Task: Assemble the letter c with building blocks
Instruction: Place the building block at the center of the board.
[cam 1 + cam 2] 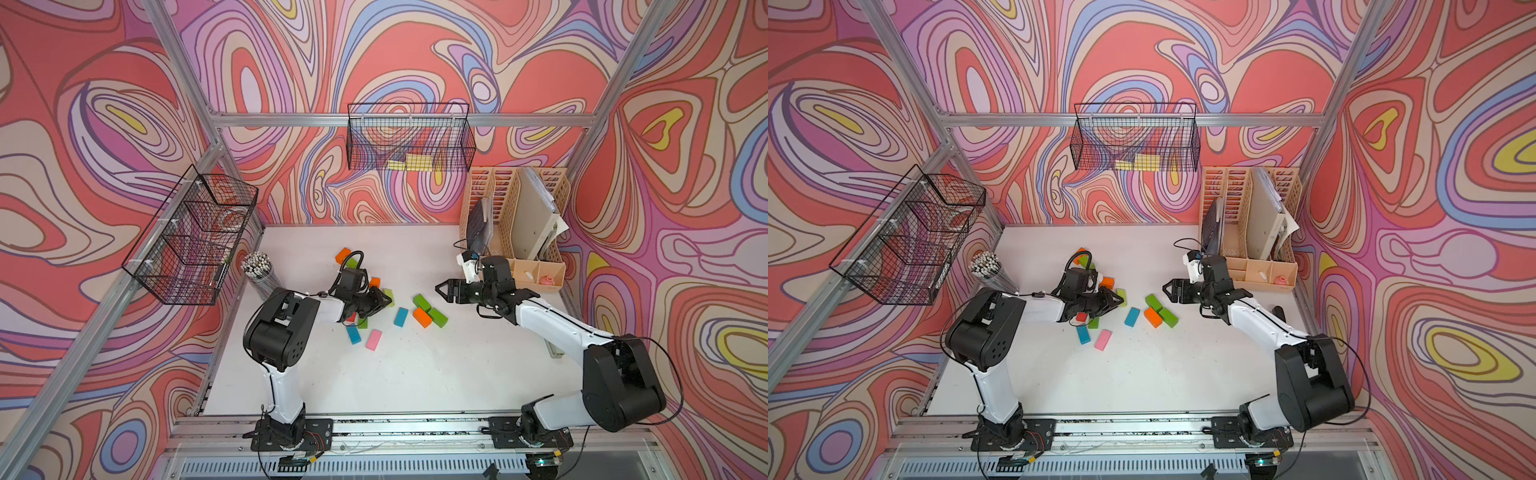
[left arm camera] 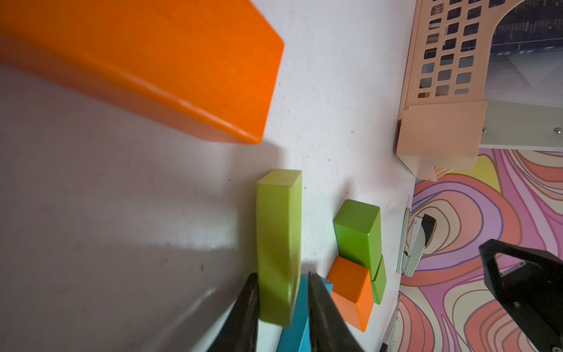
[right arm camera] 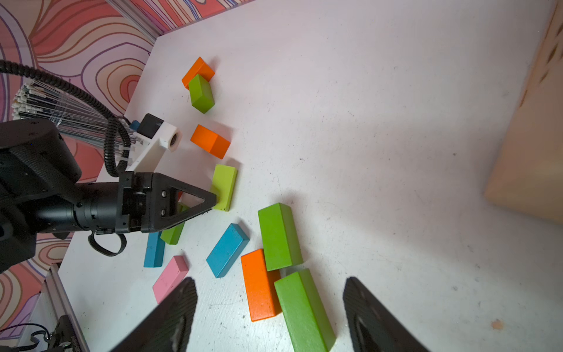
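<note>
Left gripper (image 2: 282, 275) — jaws slightly parted astride the upright lime block (image 2: 278, 231), gap visible at one finger; released. Right gripper (image 3: 270, 280) spread wide — green block (image 3: 278, 236) and orange block (image 3: 259, 285) just beyond its tips.

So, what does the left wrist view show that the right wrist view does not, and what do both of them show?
Only the left wrist view: a grey stapler-like tool at the edge of the table. Only the right wrist view: the pink block, the pen holder and the far orange-and-green pair. Both: the lime block between the fingers of the left gripper, the blue block beside it, and the orange block with two green blocks.
</note>
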`<action>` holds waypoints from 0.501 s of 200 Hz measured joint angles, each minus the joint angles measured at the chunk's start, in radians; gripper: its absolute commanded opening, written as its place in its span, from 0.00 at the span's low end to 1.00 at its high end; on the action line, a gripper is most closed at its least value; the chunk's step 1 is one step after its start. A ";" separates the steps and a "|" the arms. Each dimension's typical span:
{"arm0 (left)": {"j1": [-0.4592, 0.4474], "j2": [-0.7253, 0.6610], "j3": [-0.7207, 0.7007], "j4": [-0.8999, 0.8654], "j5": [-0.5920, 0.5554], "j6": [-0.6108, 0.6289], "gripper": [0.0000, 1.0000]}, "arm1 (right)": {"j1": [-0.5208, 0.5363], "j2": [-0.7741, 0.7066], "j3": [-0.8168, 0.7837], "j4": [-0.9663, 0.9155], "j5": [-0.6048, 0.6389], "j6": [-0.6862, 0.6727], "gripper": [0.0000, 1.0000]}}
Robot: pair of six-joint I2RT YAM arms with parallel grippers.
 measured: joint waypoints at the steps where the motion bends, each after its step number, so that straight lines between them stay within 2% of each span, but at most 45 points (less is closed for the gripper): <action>1: 0.000 0.000 0.001 -0.001 0.000 0.001 0.38 | 0.000 0.000 0.000 0.000 0.000 0.000 0.80; 52: -0.001 -0.005 0.032 -0.061 -0.023 0.043 0.48 | 0.000 -0.001 0.000 0.000 -0.001 0.000 0.80; 100: -0.001 -0.041 0.033 -0.136 -0.080 0.092 0.48 | 0.000 -0.003 0.000 0.000 0.000 0.001 0.79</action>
